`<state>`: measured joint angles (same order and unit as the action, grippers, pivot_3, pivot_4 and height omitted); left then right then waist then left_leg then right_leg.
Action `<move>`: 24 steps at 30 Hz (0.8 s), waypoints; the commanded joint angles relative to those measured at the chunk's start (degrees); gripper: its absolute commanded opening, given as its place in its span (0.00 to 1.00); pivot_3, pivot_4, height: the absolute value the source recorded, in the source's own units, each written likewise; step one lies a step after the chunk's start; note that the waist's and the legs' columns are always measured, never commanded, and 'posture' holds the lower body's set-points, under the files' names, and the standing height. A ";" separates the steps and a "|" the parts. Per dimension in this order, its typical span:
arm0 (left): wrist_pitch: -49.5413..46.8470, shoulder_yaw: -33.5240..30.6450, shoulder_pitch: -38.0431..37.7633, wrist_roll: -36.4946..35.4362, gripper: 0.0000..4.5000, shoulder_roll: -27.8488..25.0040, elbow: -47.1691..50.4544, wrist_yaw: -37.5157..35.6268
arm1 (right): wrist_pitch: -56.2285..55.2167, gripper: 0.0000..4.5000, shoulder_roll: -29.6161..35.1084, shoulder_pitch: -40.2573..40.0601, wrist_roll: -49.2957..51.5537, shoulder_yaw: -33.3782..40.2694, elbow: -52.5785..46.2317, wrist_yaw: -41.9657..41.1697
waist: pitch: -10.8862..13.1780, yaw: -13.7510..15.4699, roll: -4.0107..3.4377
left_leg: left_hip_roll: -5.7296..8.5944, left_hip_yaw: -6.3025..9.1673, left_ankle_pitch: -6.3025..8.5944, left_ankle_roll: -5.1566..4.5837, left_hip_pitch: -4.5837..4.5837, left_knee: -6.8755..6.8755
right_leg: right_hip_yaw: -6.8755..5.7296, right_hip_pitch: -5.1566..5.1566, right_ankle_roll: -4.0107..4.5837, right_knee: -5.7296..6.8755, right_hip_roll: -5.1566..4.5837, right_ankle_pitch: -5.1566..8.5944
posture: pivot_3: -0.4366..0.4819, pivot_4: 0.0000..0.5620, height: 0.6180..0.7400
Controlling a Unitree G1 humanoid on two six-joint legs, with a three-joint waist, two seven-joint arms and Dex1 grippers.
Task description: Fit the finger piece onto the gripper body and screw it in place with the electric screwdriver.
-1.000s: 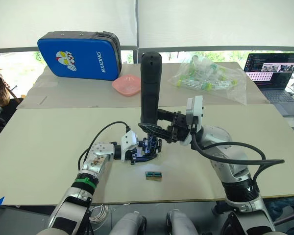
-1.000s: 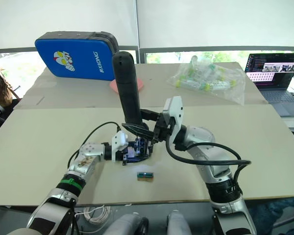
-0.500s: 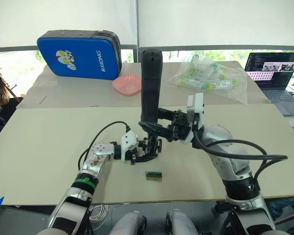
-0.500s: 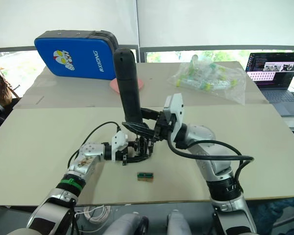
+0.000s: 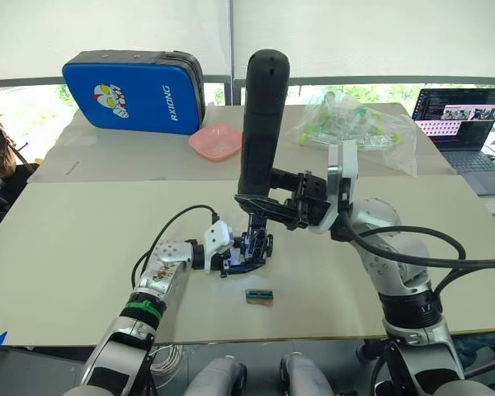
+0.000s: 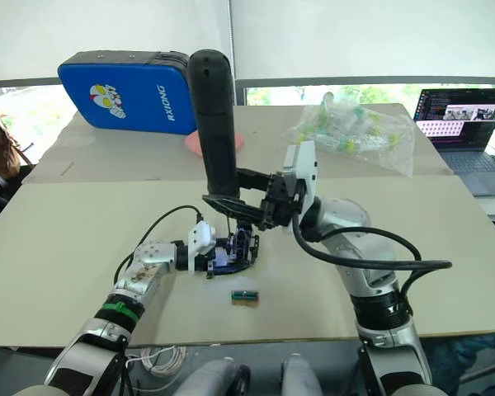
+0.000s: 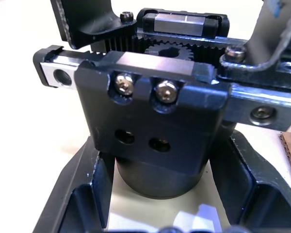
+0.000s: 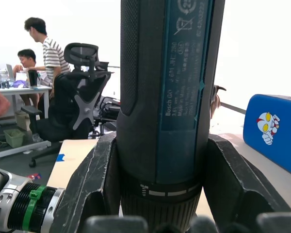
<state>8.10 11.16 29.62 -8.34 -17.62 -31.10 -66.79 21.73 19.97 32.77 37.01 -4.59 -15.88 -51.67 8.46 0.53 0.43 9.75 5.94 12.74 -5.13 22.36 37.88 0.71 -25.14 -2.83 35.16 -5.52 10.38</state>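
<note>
The electric screwdriver [image 5: 260, 124] stands nearly upright over the middle of the table, rounded end up. My right gripper [image 5: 262, 206] is shut on its lower end, its fingers [image 8: 89, 189] clamping the barrel. The thin bit [image 6: 228, 224] points down at the gripper body [image 5: 249, 250], which rests on the table with my left gripper [image 5: 241, 259] shut on it. In the left wrist view the gripper body [image 7: 150, 111] shows a black block with two screw heads on a toothed rail. I cannot tell the finger piece apart from the body.
A tiny green-topped block [image 5: 258, 295] lies just in front of the gripper body. At the back are a blue case [image 5: 132, 91], a pink bowl [image 5: 214, 142], a clear bag of bottles [image 5: 355, 128] and a laptop [image 5: 462, 124]. One person sits at a desk and another stands beside it.
My right gripper has lifted the electric screwdriver and shifted a little to the right, so the bit now hangs above the gripper body. The left gripper has stayed put.
</note>
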 commanded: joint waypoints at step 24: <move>-0.04 -12.56 -13.65 -12.52 0.99 -22.42 10.83 -16.97 | 4.73 0.43 18.56 -21.14 13.91 24.38 -19.90 -0.35 | 0.22 0.20 -0.17 | -0.43 -0.03 0.24 0.19 0.12 -0.12 | 0.12 -0.07 0.30 -0.18 0.11 0.06 | 0.48 0.27 1.00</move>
<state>7.34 -0.39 16.46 -19.18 -39.54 -22.62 -82.26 29.79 38.56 11.72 50.59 17.34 -32.31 -51.21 8.68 0.73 0.27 9.31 5.91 12.98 -4.94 22.48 37.77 0.87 -25.21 -2.53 34.98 -5.42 10.44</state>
